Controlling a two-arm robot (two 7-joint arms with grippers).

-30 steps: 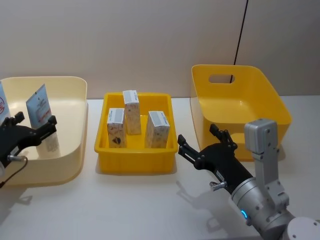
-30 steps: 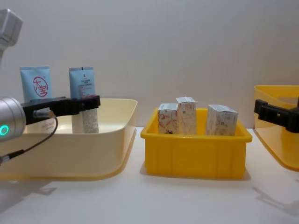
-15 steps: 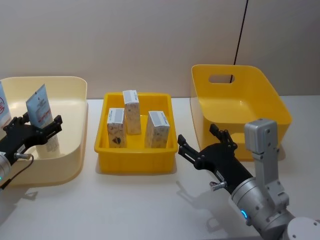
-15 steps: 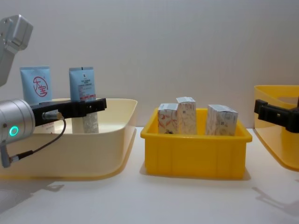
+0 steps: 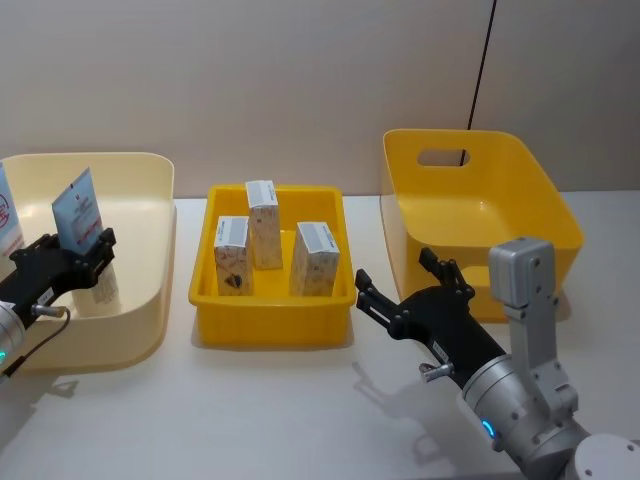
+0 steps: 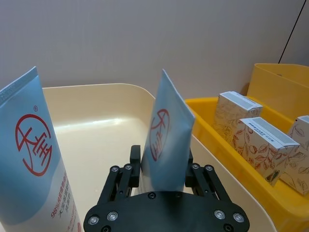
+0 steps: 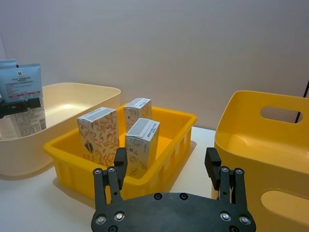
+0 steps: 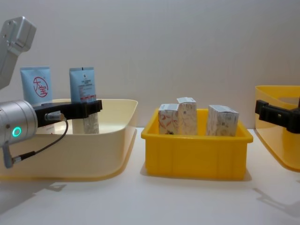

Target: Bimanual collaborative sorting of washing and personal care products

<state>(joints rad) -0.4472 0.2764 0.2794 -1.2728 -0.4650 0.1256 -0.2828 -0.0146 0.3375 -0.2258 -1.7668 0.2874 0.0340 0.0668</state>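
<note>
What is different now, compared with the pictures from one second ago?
The left pincer slid a little forward past the plain light-blue tube, then closed on it. The tube itself, the logo tube, the three cartons and the right pincer, open near the yellow tray, stayed as they were.

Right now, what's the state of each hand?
Left hand: closed on a light-blue tube.
Right hand: open, holding nothing.
</note>
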